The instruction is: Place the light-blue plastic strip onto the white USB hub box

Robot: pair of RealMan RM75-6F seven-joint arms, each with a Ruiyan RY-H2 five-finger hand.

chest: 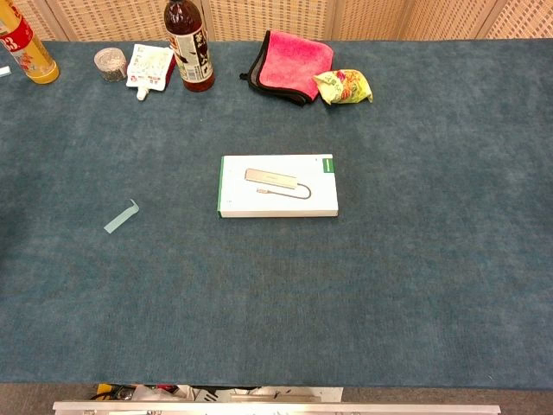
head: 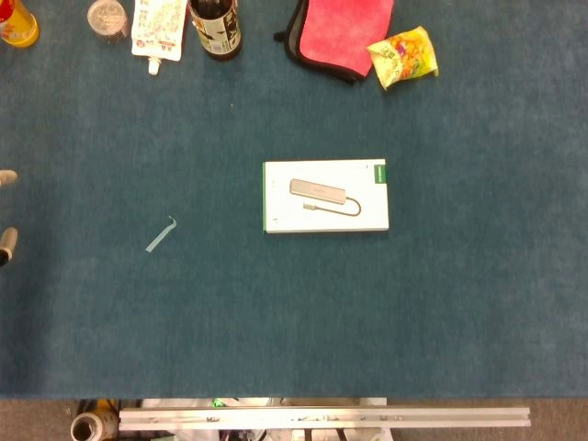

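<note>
Left hand (head: pixel 7 220) only fingertips at desk's left edge, grasp state indeterminable; light-blue plastic strip (head: pixel 160 234) untouched, left of white USB hub box (head: pixel 325 197)

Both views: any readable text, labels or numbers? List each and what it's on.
Nothing reads cleanly.
White USB hub box: green tab print too small.
Dark bottle label: blurred.
White pouch: print blurred.
Orange-yellow bottle: red label characters unclear.
Yellow snack bag: blurred.
Light-blue plastic strip: no marking.
</note>
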